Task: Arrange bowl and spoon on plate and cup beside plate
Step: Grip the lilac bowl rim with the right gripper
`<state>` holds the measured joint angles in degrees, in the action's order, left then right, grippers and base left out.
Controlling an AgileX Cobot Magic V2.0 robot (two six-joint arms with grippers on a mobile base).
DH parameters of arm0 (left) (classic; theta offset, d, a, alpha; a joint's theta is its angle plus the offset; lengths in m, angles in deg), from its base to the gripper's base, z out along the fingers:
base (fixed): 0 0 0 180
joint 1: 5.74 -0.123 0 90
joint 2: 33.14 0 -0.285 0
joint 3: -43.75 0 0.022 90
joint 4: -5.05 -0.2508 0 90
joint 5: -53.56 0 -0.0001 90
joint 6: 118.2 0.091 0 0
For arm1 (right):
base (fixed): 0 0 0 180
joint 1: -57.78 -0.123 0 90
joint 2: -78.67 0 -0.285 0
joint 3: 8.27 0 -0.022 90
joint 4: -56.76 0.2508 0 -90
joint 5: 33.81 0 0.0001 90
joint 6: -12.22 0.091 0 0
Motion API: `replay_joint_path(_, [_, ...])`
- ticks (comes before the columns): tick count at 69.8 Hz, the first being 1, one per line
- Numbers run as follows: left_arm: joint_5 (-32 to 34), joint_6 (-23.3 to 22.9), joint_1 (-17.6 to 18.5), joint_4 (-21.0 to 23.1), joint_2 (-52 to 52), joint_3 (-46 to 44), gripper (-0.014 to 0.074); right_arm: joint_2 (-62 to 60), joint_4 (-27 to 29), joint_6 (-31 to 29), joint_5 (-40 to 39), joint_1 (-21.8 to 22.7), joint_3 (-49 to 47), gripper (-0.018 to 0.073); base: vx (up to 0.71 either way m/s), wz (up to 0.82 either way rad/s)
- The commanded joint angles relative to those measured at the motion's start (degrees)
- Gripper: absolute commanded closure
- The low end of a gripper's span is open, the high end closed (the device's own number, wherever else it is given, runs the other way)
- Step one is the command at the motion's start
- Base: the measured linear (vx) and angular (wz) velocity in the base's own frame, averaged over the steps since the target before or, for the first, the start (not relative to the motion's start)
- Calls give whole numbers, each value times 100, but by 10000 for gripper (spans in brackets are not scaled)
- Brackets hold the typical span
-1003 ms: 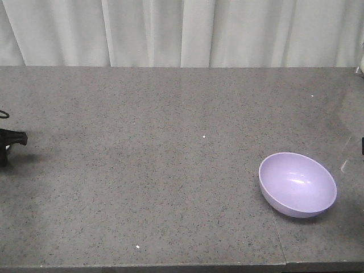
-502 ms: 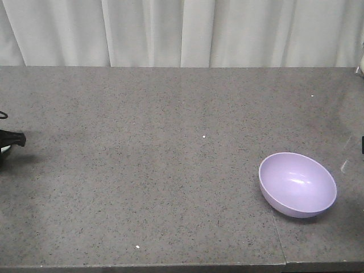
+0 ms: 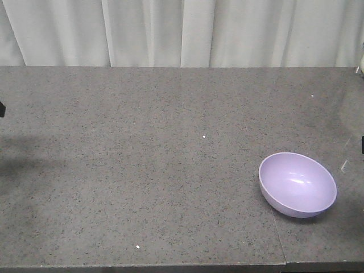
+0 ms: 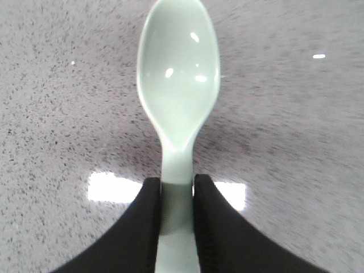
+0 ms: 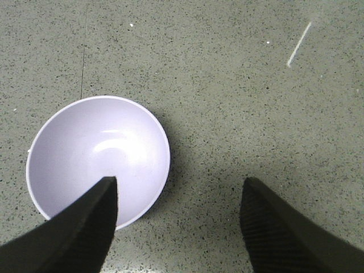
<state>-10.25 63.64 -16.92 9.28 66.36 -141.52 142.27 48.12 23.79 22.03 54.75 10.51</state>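
Left claw (image 4: 177,185) pinches the pale mint-green plastic spoon (image 4: 178,79) by its slick handle, so it could swivel loose; right claw (image 5: 177,187) gapes wide by the round lavender plastic bowl (image 5: 85,148).

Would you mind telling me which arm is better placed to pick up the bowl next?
Right: its open jaws hang over the bowl's rim, while the left jaws are shut on the spoon.

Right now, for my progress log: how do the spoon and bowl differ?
The spoon is mint green, the bowl lavender. The spoon is held by its handle in the left gripper; the bowl sits free on the table, near the open right gripper. Both look glossy.
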Motion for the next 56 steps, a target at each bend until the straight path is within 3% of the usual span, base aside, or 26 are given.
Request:
replay_joint_path(1, [-27, 193, 12, 330, -591, -153, 604, -44, -82, -60, -329, 8, -184, 95, 0, 0])
replay_joint_path(30, [-114, 271, 12, 510, -1569, -153, 603, 19, -85, -60, -374, 8, -184, 95, 0, 0])
replay_joint_path(56, [-101, 257, 7, 505, -1606, -153, 603, 1146, 8, -54, -691, 8, -184, 95, 0, 0])
